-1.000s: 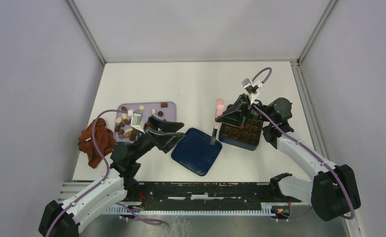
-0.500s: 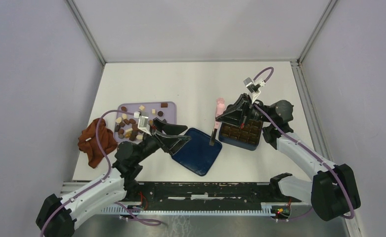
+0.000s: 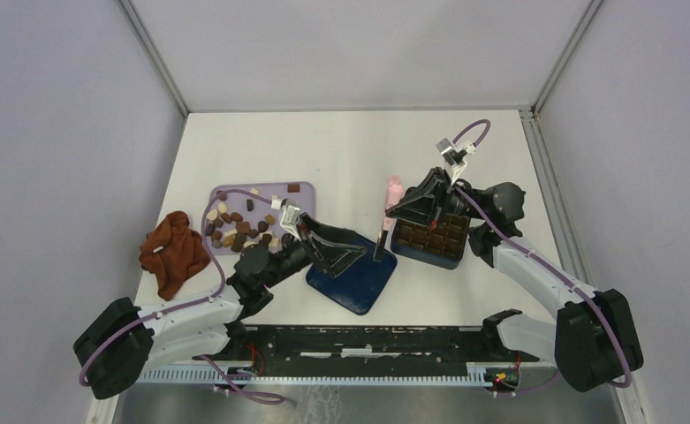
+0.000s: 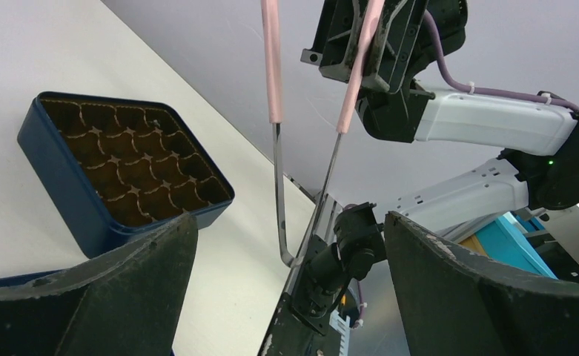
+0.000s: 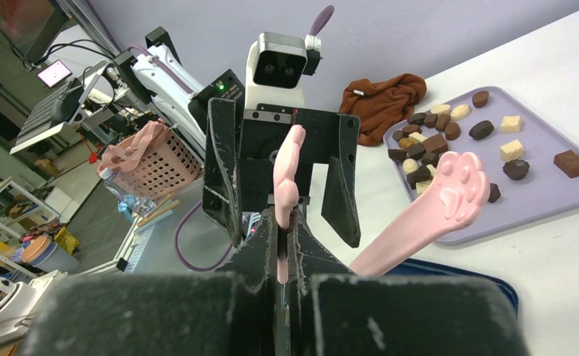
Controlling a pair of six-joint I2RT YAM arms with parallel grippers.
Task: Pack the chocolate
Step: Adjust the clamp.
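The white table carried a purple tray on the left arm's side, a dark blue lid in the middle and a compartmented blue box beyond it. A brown cloth lay bunched beside the tray. The left fingers stood wide apart over the lid. The right fingers were clamped on pink tongs by the box. The chocolate lay scattered on the tray.

I see chocolate in dark brown, mid brown and cream; a lilac tray; a rust-brown cloth; pink tongs; a navy box with a brown scalloped grid; a navy lid; a white tabletop.
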